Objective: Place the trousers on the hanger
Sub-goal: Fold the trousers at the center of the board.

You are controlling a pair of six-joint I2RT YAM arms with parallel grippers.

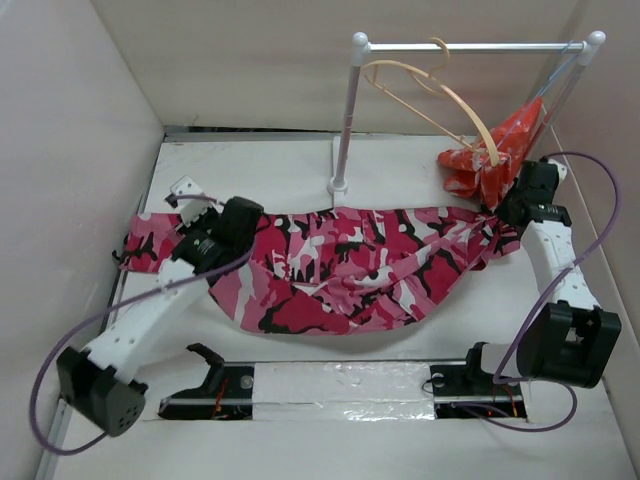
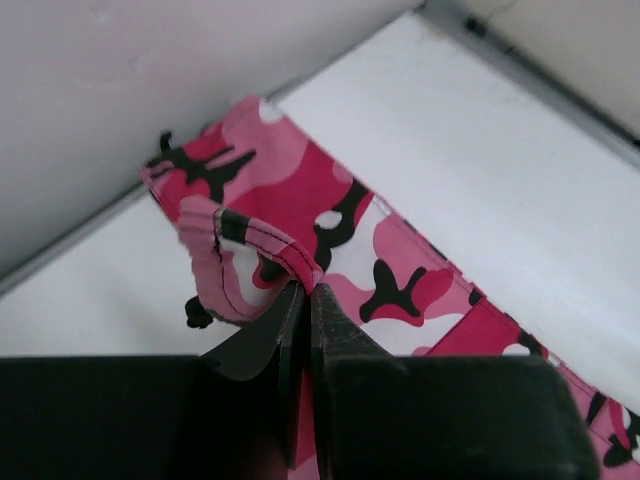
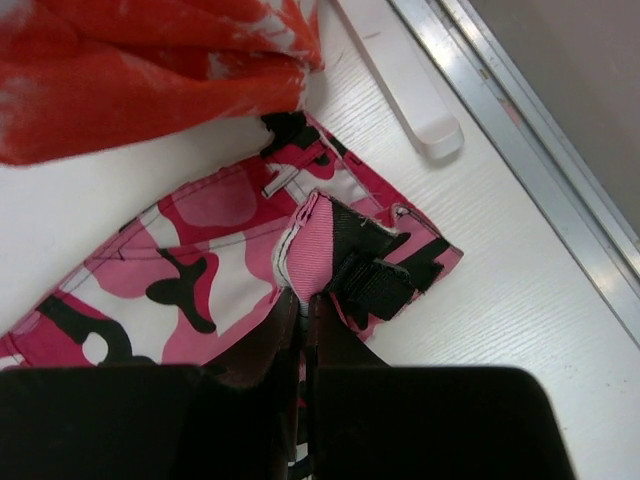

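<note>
The long, soft trousers in pink, red, white and black camouflage print hang over the white desk, stretched between the two arms. The left gripper has its jaws pressed together on a raised fold at one end of the cloth. The printed end lies just ahead of its fingertips and the rest trails off to its right. The right gripper is likewise pinched tight on a pink ridge of fabric at the other end, with a black strap and buckle just ahead and to the right of its tips.

The thin, pale beige wooden hanger hangs by its hook from the white metal rail, above and beyond the right gripper. A crumpled red-orange cloth lies just past that gripper's fingertips, to their left.

By the look of it, this cloth is light and limp. It should sag in the middle when lifted, cling a little to the desk, and hold no shape of its own. The doubled seams at the ends are thicker and probably give the firmest purchase, so the present pinch points seem sound. The thin single layer in the middle would likely bunch or slip. Both ends would need to be kept taut and level so the loose belly can drape over the hanger's lower bar. The orange cloth sits close enough to snag.
</note>
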